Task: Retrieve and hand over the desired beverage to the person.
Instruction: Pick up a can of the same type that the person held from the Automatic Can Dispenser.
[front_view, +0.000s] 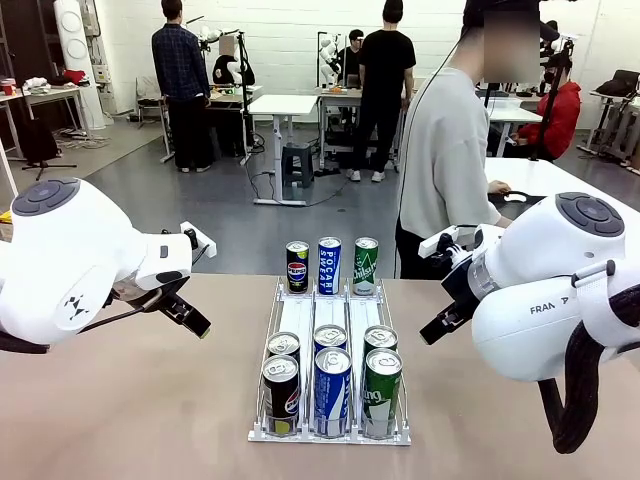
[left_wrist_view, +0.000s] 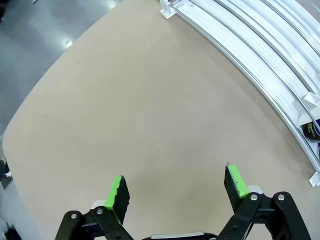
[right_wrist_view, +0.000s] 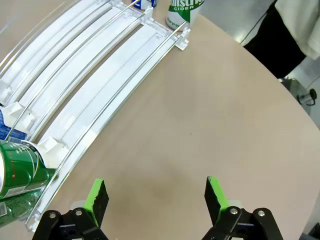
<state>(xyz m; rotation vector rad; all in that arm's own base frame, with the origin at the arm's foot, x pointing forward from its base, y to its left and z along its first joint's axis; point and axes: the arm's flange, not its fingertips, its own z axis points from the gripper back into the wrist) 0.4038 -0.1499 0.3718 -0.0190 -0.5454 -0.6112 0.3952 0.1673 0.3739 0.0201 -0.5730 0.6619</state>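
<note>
Three lanes run the length of a white plastic can rack (front_view: 330, 312) that lies in the middle of a tan tabletop (front_view: 130, 400), between the two white arms. At its far end stand a black Pepsi can (front_view: 297, 266), a blue Pocari can (front_view: 329, 264) and a green Chilsung cider can (front_view: 366, 265), one per lane and upright. At the near end each lane holds two more upright cans, one behind the other: a black pair (front_view: 281, 395) on the left, a blue pair (front_view: 332, 390) in the centre and a green pair (front_view: 381, 390) on the right. The middle stretch of every lane is bare. The person (front_view: 445, 160), in a light grey long-sleeved sweatshirt and dark trousers, stands at the far side of the table, to the right of the rack, body turned sideways. The left gripper (left_wrist_view: 176, 185) hangs over bare tabletop with its green pads spread wide and nothing between them; in its wrist view the rack curves past at the upper right. The right gripper (right_wrist_view: 156, 196) is likewise released and empty above bare table beside the rack's outer rail, with a near green can at the picture's left edge and the cider can at the top.
</note>
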